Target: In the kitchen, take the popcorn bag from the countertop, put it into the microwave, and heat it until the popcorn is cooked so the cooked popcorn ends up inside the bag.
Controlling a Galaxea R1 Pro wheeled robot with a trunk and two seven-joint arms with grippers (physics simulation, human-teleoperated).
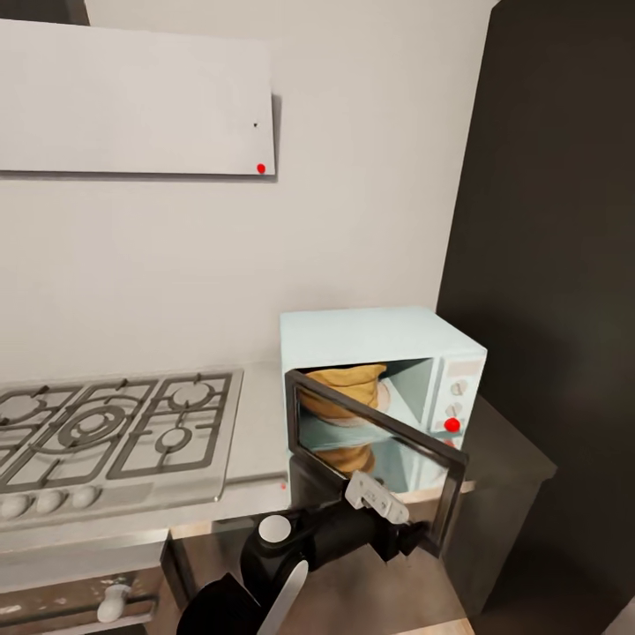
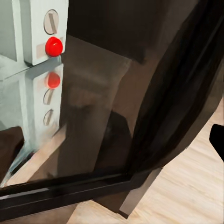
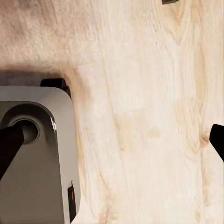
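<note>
Inside the microwave [image 1: 375, 331] sits the bag [image 1: 346, 381], a mustard-yellow soft sack with bulging folds; its lower part shows through the glass of the half-open door [image 1: 375, 441]. The microwave is a small pale blue box with smooth walls, and it stands on the counter [image 1: 256, 423], at the right end, against the pale grey wall. The door has a dark frame and swings out toward the robot. On the white side panel there are two round knobs and under them a red round light [image 1: 452, 425]; the left wrist view shows this light [image 2: 54, 46] close, with its reflection in the shiny surface below.

The left pincer [image 1: 414, 535] is a dark piece at the lower outer edge of the door; whether its fingers are spread or pressed together, I cannot tell. In the right wrist view two dark fingertips [image 3: 9, 144] stand far apart at the sides, so the right pincer [image 3: 112, 142] is spread and holds nothing, above a light wood floor [image 3: 149, 116] with clear grain and a grey rounded part of the robot's base.

Left of the microwave lies a steel gas hob [image 1: 106, 432] with dark grates, and above it a flat white hood [image 1: 132, 97].
</note>
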